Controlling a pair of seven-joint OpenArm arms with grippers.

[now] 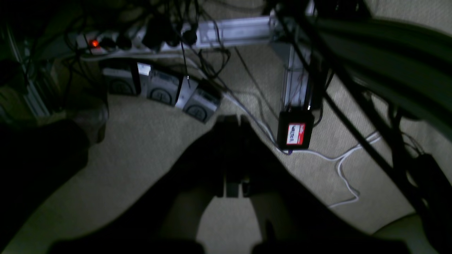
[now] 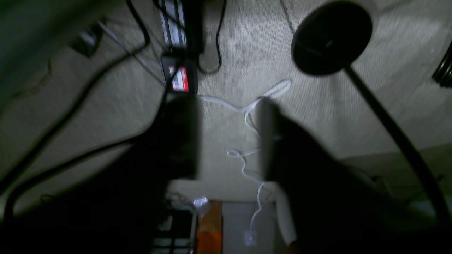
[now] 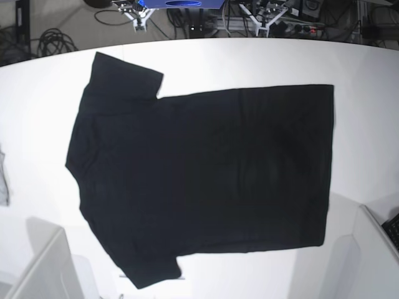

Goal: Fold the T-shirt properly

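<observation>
The black T-shirt (image 3: 206, 180) lies spread flat on the white table (image 3: 361, 62) in the base view. Its plain side faces up, its sleeves point left and its hem is to the right. Both grippers show at the top edge of that view. Both wrist cameras look down at the carpeted floor, away from the shirt. My left gripper (image 1: 233, 120) has its dark fingers pressed together, shut on nothing. My right gripper (image 2: 226, 106) holds its two fingers apart, with only floor and a white cable visible between them.
A small grey cloth scrap (image 3: 3, 180) lies at the table's left edge. Pale arm parts sit at the front corners (image 3: 37, 261). On the floor are a power strip (image 1: 116, 40), power bricks (image 1: 162, 90), a red-labelled black box (image 1: 296, 130) and a round black stand base (image 2: 332, 37).
</observation>
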